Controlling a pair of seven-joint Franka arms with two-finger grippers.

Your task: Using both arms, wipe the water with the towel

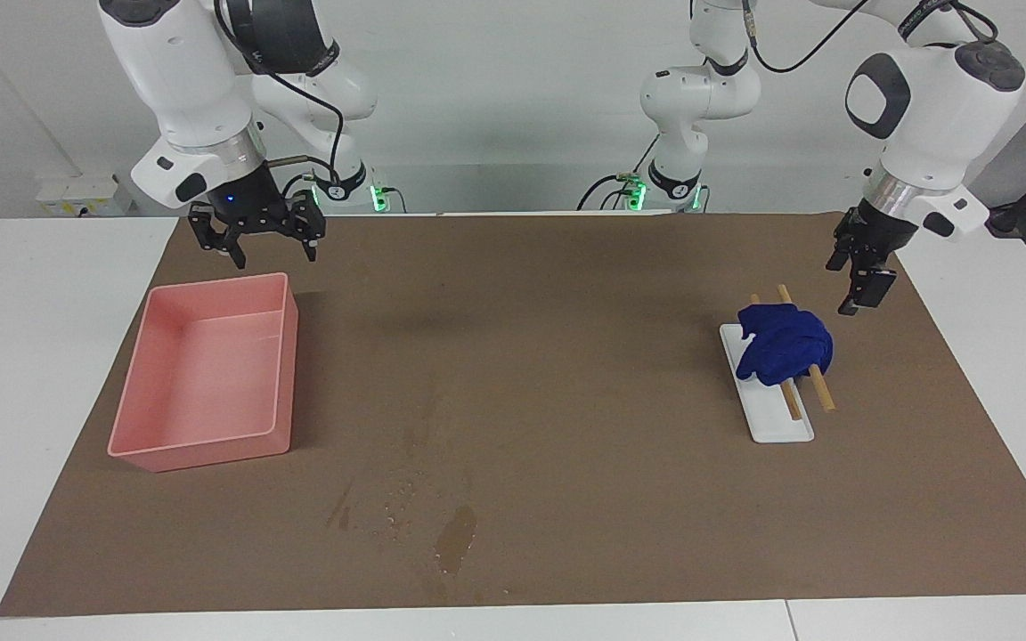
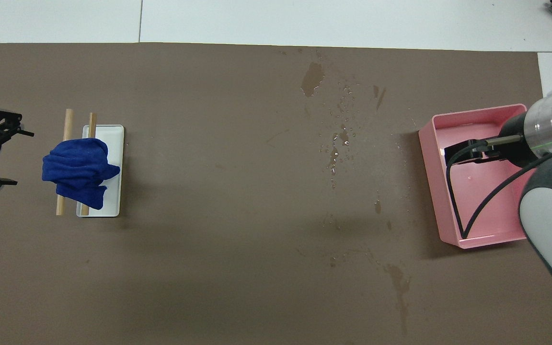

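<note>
Currently the towel (image 1: 784, 352), a deep blue soft cloth bunched into loose folds, lies draped over two wooden sticks (image 1: 819, 389), one laid lengthwise on a shallow white rectangular tray (image 1: 776, 427) and one beside it, toward the left arm's end of the surface; the sticks appear to hold the cloth off the tray floor, which should let a gripper close on the folds from above. The left gripper (image 1: 860, 287) hangs just beside the towel, raised and not touching it, its fingers spread and empty, pointing down; this reads as the approach to a pick not yet made. The right gripper (image 1: 255, 240) is held high over the pink bin (image 1: 201, 445), also spread wide and holding nothing; that arm waits. The bin is a smooth rigid plastic box with rounded corners and an open top, placed toward the right arm's end. The water (image 1: 455, 539) sits on the brown mat (image 1: 566, 294) farther from the robots than both bin and tray, roughly between them: one darker wet patch with scattered shiny droplets and thin streaks beside it. The mat is matt and flat, so the wet marks stand out. Wiping has not begun.
</note>
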